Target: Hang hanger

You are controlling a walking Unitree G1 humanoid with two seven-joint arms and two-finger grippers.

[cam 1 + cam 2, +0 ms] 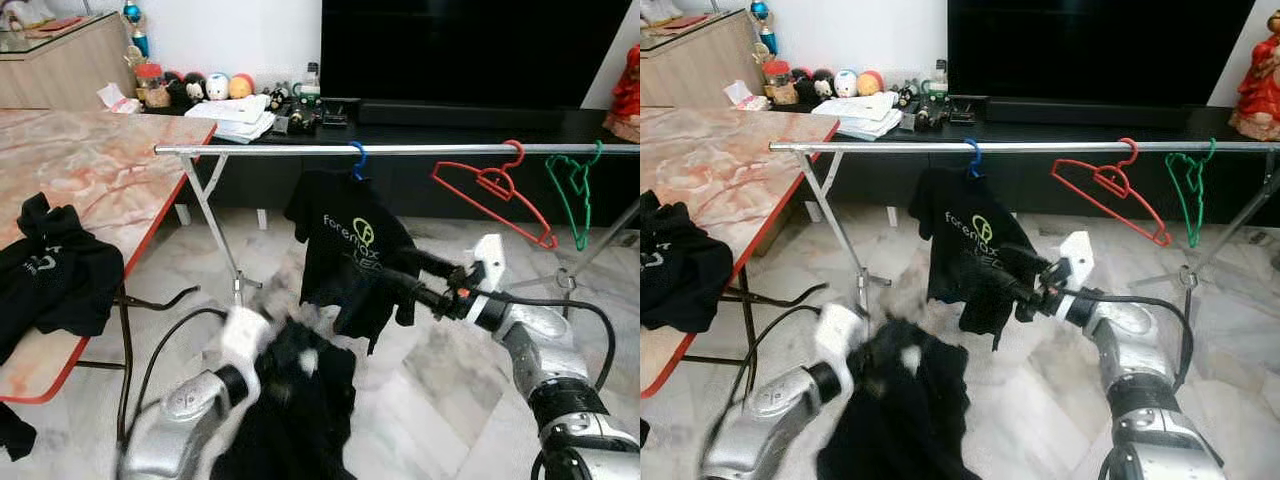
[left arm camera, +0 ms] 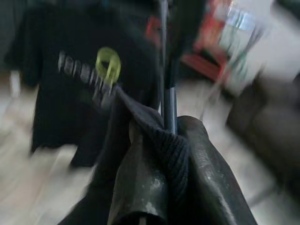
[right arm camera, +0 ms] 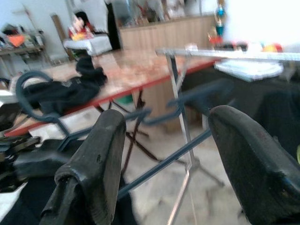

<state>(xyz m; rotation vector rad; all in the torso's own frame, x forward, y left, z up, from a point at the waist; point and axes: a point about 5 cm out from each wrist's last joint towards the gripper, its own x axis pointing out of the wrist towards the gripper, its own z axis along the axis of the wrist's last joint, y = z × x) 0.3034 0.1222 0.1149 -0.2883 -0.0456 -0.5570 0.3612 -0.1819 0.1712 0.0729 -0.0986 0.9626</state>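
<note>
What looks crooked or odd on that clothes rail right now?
The red hanger hangs empty and sharply tilted on the rail, one arm slanting down toward the green hanger. The black shirt on the blue hanger droops lopsided, bunched near the right tool.

The black T-shirt (image 1: 345,250) hanging from the rail (image 1: 400,149) carries pale lettering that reads "foremax", with "LED" beneath, and a yellow-green round emblem just above the end of the word. In the left wrist view the same print (image 2: 86,75) is blurred. The black garment (image 1: 55,275) on the surface (image 1: 100,170) beside the rail bears a small pale mark, illegible.
</note>
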